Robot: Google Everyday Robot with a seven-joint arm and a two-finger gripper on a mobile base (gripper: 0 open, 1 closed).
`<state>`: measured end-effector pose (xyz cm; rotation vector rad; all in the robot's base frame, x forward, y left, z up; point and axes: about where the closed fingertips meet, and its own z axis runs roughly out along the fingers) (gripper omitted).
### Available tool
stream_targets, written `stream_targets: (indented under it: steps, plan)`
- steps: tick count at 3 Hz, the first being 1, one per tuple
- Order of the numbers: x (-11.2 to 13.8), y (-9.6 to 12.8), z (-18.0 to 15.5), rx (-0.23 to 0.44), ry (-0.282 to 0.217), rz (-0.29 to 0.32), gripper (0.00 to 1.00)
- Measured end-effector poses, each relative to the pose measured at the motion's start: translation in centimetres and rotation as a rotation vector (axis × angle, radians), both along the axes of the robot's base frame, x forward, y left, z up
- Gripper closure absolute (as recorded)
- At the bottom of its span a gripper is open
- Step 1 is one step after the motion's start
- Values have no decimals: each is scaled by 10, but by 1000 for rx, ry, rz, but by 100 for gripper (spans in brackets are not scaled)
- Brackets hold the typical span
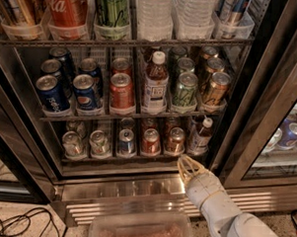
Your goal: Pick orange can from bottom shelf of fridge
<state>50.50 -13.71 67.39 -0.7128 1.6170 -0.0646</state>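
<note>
So far, nothing is being lifted: the orange can [175, 140] is standing untouched on the bottom shelf [112, 160] of the fridge [250, 115], in the lower middle of the frame, between a red can [151, 141] on its left and a small bottle [201, 135] on its right. The gripper [189, 165] is hanging just below and a little right of it, outside the shelf edge, its fingers looking apart and holding nothing. The reach in, the grasp and the pull-out are all waiting to be done. As for writing, "Pepsi" is showing on the blue cans [85, 91] at centre left, and Coca-Cola script on the red can [68, 7] at upper left; the orange can's label is not reading clearly.
</note>
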Motion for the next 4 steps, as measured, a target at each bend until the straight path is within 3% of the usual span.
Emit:
stream_targets:
  steps: [1, 2, 4]
  plan:
    - [5, -2, -12, 68, -22, -23, 94]
    - [9, -1, -22, 126, -38, -37, 76]
    - [18, 0, -38, 170, -54, -49, 52]
